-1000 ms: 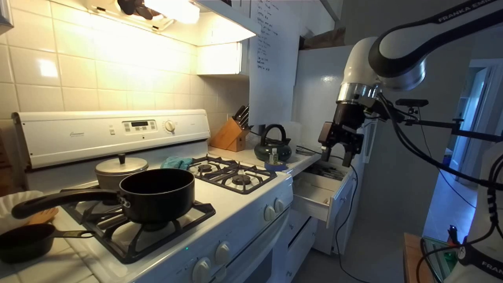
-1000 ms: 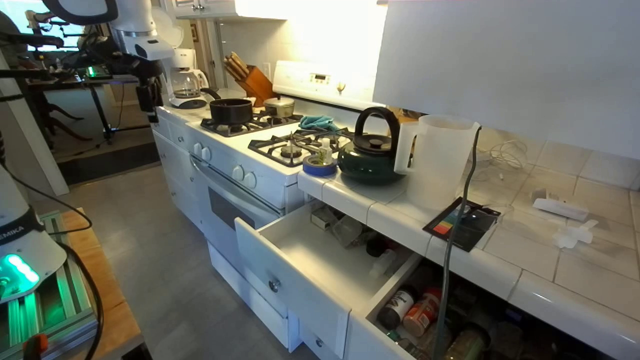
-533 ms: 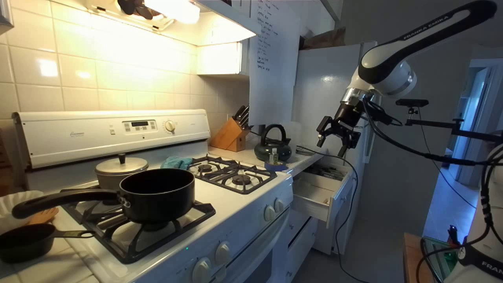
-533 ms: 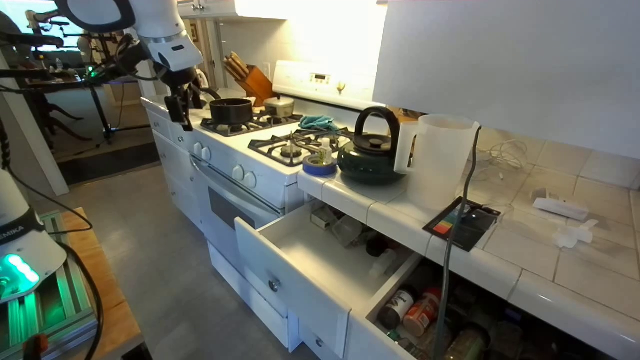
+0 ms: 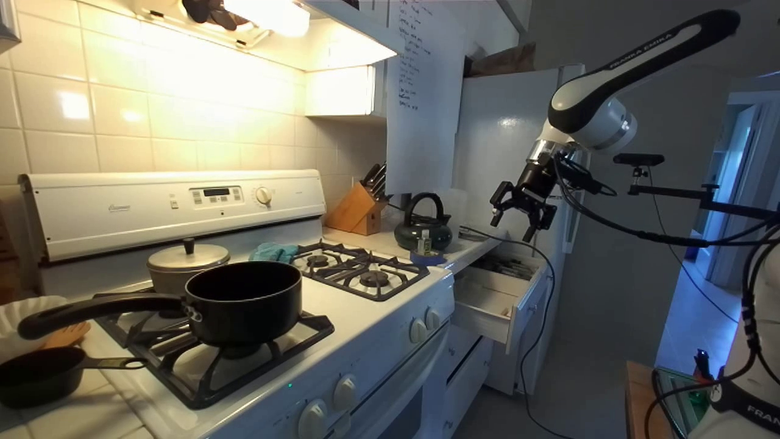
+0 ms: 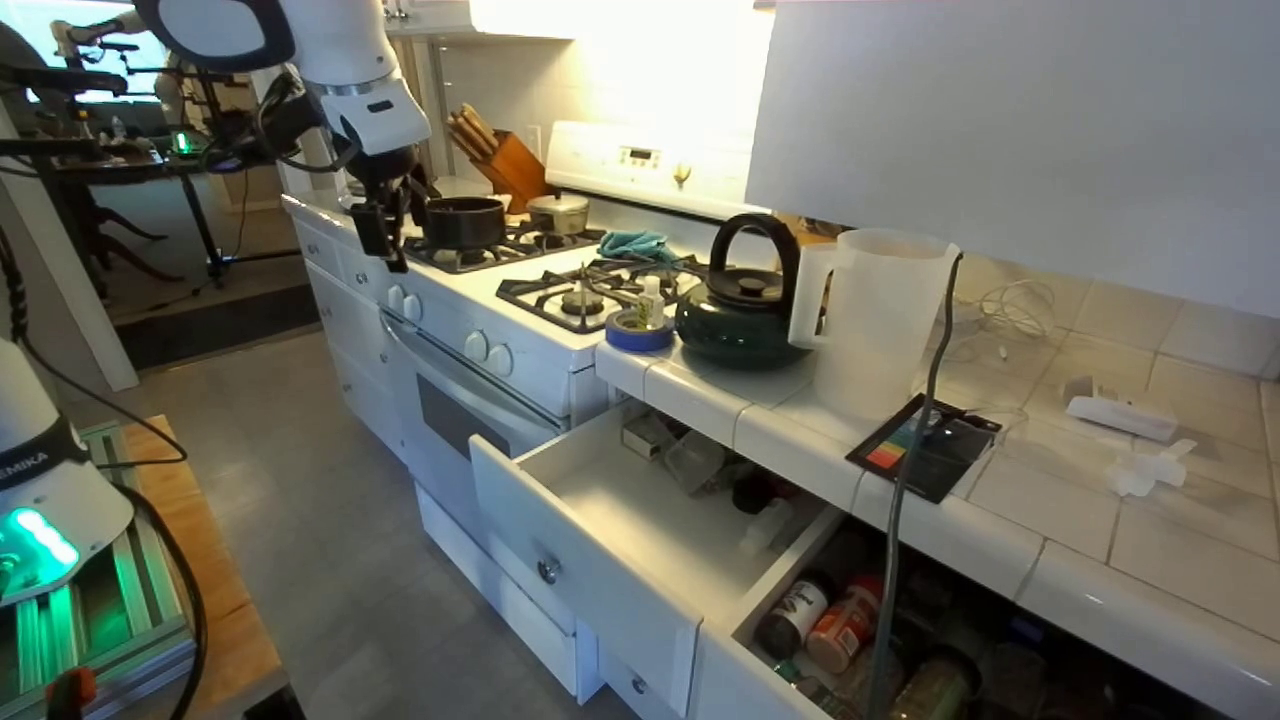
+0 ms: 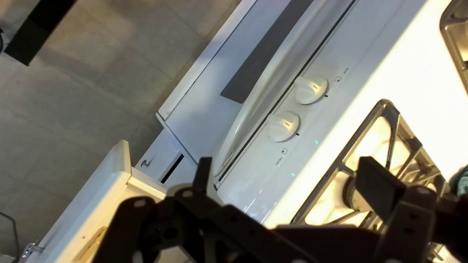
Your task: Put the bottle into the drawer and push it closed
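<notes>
Warm light floods the tiled wall behind the stove. In an exterior view my gripper hangs in free air, tipped rather than plumb, its two halves spread well apart with nothing between them. I take the step in hand to be the reach for the bottle, so I want to straighten that tilt before I come down.

In an exterior view the bottle stands upright at the corner of the desk that meets the stove, at a roll of blue tape; whether it sits inside the ring or on top of it I cannot tell. With the kettle just beside it, I do best to come from the stove side, pinch the bottle high, and lift straight up, leaving the tape behind. The drawer below is pulled out, with bare floor toward its front: a good spot to lay the bottle flat before a square push.

In the wrist view the fingertips frame part of the stove, the drawer shows at lower left, and the bottle is not to be seen, so I need to shift toward the desk before I squeeze
</notes>
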You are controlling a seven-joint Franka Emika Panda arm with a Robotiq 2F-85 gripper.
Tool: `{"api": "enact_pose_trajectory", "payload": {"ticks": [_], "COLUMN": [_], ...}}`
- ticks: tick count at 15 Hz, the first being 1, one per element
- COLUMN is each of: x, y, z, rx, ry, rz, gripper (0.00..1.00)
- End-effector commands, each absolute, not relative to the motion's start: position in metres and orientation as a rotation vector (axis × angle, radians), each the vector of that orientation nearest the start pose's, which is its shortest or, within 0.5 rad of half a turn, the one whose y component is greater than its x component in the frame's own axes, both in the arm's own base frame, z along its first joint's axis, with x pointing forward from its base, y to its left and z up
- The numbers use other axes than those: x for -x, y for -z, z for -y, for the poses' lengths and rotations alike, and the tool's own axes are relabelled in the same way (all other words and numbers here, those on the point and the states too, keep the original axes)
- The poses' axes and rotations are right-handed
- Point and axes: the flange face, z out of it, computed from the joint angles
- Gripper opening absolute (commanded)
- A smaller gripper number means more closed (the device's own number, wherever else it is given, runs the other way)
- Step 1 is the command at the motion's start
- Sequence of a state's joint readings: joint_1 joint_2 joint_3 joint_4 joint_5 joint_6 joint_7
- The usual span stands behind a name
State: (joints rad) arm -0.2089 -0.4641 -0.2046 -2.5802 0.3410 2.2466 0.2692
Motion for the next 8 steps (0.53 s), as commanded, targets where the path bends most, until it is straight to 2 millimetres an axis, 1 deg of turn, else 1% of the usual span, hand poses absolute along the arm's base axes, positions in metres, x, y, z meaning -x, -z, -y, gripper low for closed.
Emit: {"api": "enact_pose_trajectory", "payload": {"ticks": [1,3,4,6,8], "x": [-0.391,-0.403,-0.412,-0.431,-0.454], "y": [-0.424,-0.42,-0.414,-0.403,-0.395], "z": [0.185,0.213,0.227,0.25,0.265], "rx": [2.498,2.451,2.415,2.341,2.267], "ry": [0.352,0.499,0.532,0.563,0.583], "rz": [-1.249,-1.35,-1.419,-1.546,-1.653], "gripper": [1.0,1.0,1.0,1.0,1.0]}}
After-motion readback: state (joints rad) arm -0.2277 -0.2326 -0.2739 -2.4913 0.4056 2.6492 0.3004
